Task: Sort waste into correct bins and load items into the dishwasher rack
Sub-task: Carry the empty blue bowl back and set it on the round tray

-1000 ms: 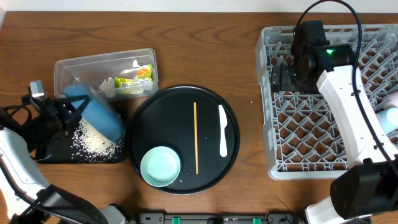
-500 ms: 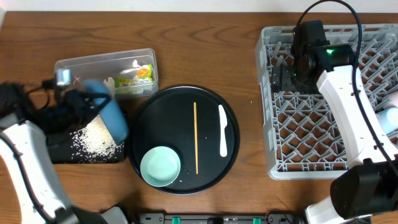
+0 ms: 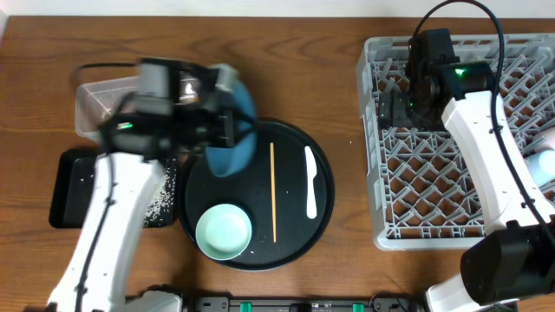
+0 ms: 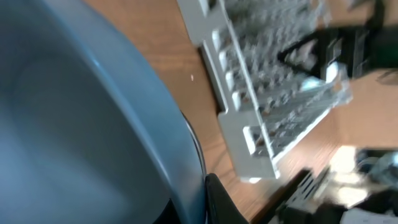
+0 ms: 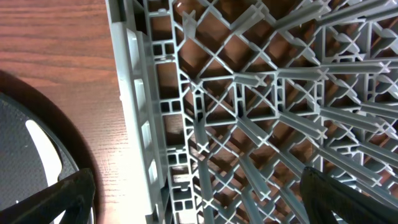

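Note:
My left gripper [image 3: 227,130] is shut on the rim of the big dark-blue bowl [image 3: 236,130], which is tilted above the round tray's upper-left edge. That bowl [image 4: 74,124] fills the left half of the left wrist view, with one fingertip [image 4: 217,199] pressed against its wall. White rice [image 3: 159,198] lies in the shallow black tray [image 3: 74,186]. My arm partly hides the clear tub [image 3: 91,100] and covers the snack wrapper. The mint bowl [image 3: 224,231], wooden stick [image 3: 273,191] and white utensil [image 3: 310,182] sit on the round tray. My right gripper [image 5: 199,205] hangs open over the left edge of the dishwasher rack [image 3: 460,147].
The round black tray [image 3: 295,234] lies mid-table. A light-blue cup [image 3: 543,166] and a pink one [image 3: 549,139] sit at the rack's right side. The right arm reaches across the rack. Bare wood separates the tray from the rack.
My left arm has swung right with the blue bowl, from over the black rectangular tray to the round tray's upper-left edge. The right arm has not moved.

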Robot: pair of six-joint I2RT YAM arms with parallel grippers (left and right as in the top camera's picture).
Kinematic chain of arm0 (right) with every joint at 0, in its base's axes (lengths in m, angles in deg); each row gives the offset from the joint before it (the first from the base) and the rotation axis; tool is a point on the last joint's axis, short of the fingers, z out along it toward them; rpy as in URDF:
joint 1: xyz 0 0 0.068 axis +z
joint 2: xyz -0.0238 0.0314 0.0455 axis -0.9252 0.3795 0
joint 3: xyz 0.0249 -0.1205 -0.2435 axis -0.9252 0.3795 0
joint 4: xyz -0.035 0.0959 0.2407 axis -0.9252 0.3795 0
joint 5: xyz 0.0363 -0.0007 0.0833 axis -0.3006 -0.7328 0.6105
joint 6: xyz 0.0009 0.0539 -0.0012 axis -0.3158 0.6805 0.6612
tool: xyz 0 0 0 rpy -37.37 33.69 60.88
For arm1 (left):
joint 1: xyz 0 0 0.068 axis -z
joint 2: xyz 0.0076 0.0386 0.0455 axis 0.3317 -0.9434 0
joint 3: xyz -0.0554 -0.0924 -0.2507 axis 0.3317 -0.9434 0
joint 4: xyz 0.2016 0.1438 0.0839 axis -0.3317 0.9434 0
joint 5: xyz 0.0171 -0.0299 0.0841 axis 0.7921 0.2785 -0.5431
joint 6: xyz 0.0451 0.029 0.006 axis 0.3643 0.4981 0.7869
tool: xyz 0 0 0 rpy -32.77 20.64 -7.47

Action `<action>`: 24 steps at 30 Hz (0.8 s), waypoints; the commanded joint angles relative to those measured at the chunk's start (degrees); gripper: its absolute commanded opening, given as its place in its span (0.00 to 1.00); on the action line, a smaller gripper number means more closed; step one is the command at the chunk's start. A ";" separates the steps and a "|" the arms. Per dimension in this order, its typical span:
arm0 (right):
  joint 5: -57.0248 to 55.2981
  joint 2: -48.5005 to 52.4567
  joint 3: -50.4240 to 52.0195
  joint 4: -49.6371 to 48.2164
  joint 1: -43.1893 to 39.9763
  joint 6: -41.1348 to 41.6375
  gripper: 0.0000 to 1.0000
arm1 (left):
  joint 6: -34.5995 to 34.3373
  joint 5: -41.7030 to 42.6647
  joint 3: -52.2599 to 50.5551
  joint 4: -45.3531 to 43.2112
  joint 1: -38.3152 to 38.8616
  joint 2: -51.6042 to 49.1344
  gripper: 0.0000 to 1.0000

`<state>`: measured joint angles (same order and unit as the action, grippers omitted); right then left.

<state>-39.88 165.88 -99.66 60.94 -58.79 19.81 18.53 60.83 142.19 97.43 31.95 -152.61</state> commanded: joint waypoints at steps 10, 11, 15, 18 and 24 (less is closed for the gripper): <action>-0.61 -0.35 -0.57 0.50 -0.37 -0.42 0.99 | -3.02 -10.25 1.03 -5.95 15.72 -16.63 0.06; -0.61 -0.35 -0.57 0.52 -0.37 -0.42 0.99 | -3.02 -10.25 1.03 -6.25 16.15 -17.53 0.06; -0.61 -0.35 -0.57 0.50 -0.37 -0.39 0.99 | -3.02 -10.23 1.03 -6.43 16.55 -19.12 0.12; -0.61 -0.35 -0.57 0.48 -0.37 -0.42 0.99 | -3.04 -10.19 1.03 -6.64 16.55 -18.99 0.31; -0.61 -0.74 -0.68 -1.09 -0.37 -0.48 0.99 | -2.71 -10.27 1.70 -4.76 16.17 -18.25 0.69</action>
<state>-39.85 165.88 -99.66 60.61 -58.79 19.81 15.56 51.46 142.23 91.79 48.65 -171.47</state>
